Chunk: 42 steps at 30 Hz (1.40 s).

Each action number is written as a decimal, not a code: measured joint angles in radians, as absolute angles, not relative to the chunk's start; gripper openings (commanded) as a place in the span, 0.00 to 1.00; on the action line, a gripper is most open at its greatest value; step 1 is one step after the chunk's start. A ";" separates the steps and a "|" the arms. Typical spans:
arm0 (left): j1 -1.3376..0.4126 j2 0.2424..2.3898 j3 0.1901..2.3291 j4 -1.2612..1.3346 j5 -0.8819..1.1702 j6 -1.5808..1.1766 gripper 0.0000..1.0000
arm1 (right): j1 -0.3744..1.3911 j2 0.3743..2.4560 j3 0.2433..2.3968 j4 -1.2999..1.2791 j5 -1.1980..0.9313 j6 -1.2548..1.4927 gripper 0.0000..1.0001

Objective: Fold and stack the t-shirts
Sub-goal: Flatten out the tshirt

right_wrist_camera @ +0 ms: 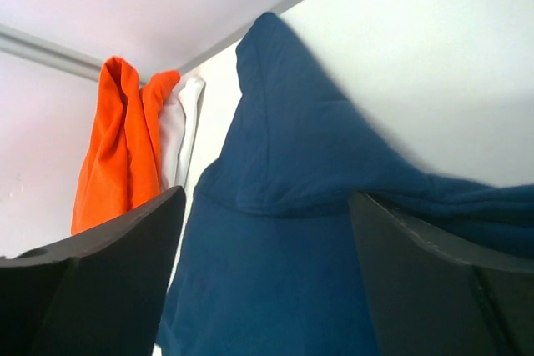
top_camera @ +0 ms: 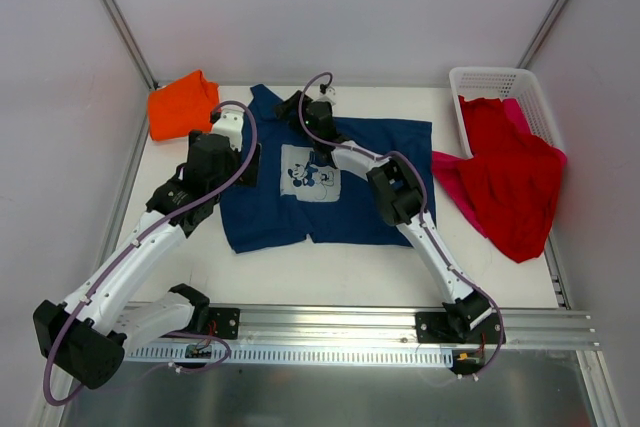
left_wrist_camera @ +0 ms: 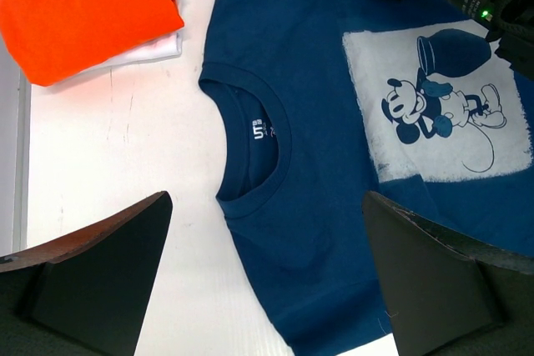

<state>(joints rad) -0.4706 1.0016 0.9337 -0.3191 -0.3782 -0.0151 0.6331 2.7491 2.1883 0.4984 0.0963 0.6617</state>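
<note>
Navy blue t-shirt (top_camera: 380,177) bears a pale square cartoon-mouse print (top_camera: 310,175). One orange t-shirt (top_camera: 180,107), one red t-shirt (top_camera: 510,177), one pink t-shirt (top_camera: 455,185). Basket (top_camera: 490,77): white lattice.

Bright, even, diffuse light; faint soft shadows; crisp top view; dark, slightly blurry jaws in wrist views

The spread shirt (top_camera: 275,217) lies centred, a folded shirt (top_camera: 180,107) back-left, the basket (top_camera: 495,79) back-right.

Tees x4: navy (top_camera: 265,212), orange (top_camera: 182,105), red (top_camera: 510,177), pink (top_camera: 455,187); poss. a white one (left_wrist_camera: 154,46) too. Basket (top_camera: 490,72) x1.
</note>
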 measured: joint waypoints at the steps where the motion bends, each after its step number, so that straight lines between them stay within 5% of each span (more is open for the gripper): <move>1: -0.471 1.002 0.934 -0.319 -0.378 -0.015 0.99 | 0.633 2.760 2.200 0.500 0.103 0.665 0.78; 15: -0.471 1.008 0.933 -0.319 -0.378 -0.015 0.99 | 0.622 2.842 2.268 0.520 0.131 0.703 0.04; 37: -0.521 1.019 0.920 -0.319 -0.431 0.029 0.99 | 0.611 2.986 2.394 0.720 0.666 1.146 0.01; 38: -0.524 1.022 0.920 -0.319 -0.432 0.031 0.99 | 0.609 2.989 2.401 0.713 0.686 1.168 0.02; 40: -0.530 1.027 0.920 -0.319 -0.433 0.038 0.99 | 0.603 2.997 2.421 0.693 0.710 1.202 0.55; 41: -0.530 1.029 0.919 -0.319 -0.433 0.039 0.99 | 0.599 3.004 2.436 0.681 0.720 1.221 0.93; 42: -0.531 1.030 0.919 -0.319 -0.433 0.041 0.99 | 0.593 3.010 2.452 0.690 0.721 1.256 0.99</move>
<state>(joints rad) -0.5308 1.0298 0.9188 -0.3195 -0.4332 0.0406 0.5930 3.0097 2.4519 0.6903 0.7212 1.2560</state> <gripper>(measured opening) 0.990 0.580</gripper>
